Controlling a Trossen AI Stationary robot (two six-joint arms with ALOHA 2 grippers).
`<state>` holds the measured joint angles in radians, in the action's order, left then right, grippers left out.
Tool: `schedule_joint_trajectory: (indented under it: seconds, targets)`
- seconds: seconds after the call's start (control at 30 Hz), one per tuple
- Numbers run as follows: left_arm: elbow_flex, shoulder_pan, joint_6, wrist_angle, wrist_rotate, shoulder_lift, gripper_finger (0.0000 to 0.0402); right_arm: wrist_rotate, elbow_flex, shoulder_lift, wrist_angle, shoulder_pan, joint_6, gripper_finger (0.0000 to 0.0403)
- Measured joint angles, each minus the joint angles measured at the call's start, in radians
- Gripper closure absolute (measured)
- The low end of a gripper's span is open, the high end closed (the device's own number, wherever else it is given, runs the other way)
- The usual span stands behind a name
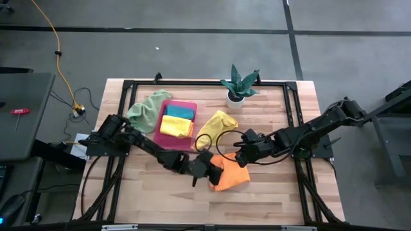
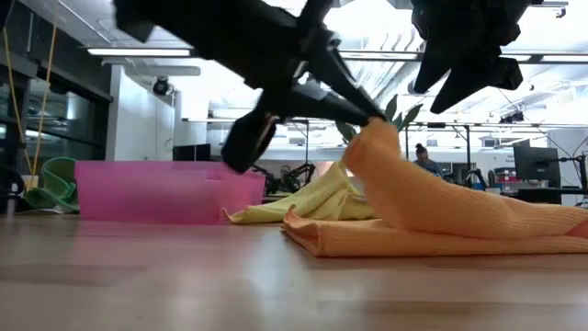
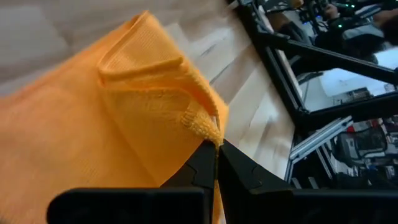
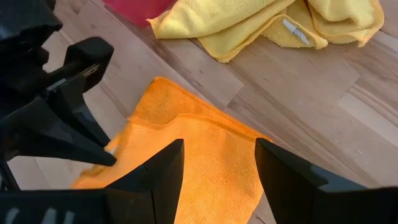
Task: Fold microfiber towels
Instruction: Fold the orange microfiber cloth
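We are mid-fold on the orange towel (image 1: 230, 174), which lies on the worktop (image 1: 270, 199) directly under both tools. The left tool (image 3: 216, 149) is pressed together on a corner of that towel; the wrist view shows the hem pinched between its tips and the cloth doubled just beyond them, and the low view shows that corner lifted clear of the worktop while the rest of the towel lies flat. The right tool (image 4: 219, 163) hangs just above the same towel with its fingers spread, holding nothing.

By our reading, the step in hand is carrying the pinched corner across to make the fold. The next move calls for us to draw the left tool over the towel toward the far edge, keeping the pinch firm, and to draw the right tool back to the right, clear of the towel. The corner should meet the opposite edge squarely before we let go.

A yellow towel (image 1: 216, 124) lies loose beyond the right tool, still unfolded. Past the left tool, a pink tray (image 1: 162, 120) holds folded towels.
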<state>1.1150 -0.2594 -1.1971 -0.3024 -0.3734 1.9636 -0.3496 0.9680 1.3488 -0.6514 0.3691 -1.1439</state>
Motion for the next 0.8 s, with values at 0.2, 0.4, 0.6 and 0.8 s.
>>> schedule_joint_trajectory:
  seconds: [0.2, 0.4, 0.6, 0.8]
  targets:
    - [0.033, 0.043, 0.024, -0.017, 0.023, 0.0, 0.0401, 0.049, 0.0, -0.001, -0.007, 0.003, 0.04, 0.0213]
    - [0.037, 0.06, 0.023, -0.133, 0.023, 0.0, 0.0401, 0.053, 0.0, -0.051, -0.082, 0.032, 0.079, 0.0213]
    - [0.037, 0.073, -0.053, -0.209, -0.006, 0.0, 0.0401, -0.008, 0.0, -0.168, -0.202, 0.065, 0.072, 0.0213]
    - [0.037, 0.076, -0.101, -0.264, -0.049, 0.001, 0.0402, -0.068, 0.0, -0.254, -0.287, 0.072, 0.019, 0.0213]
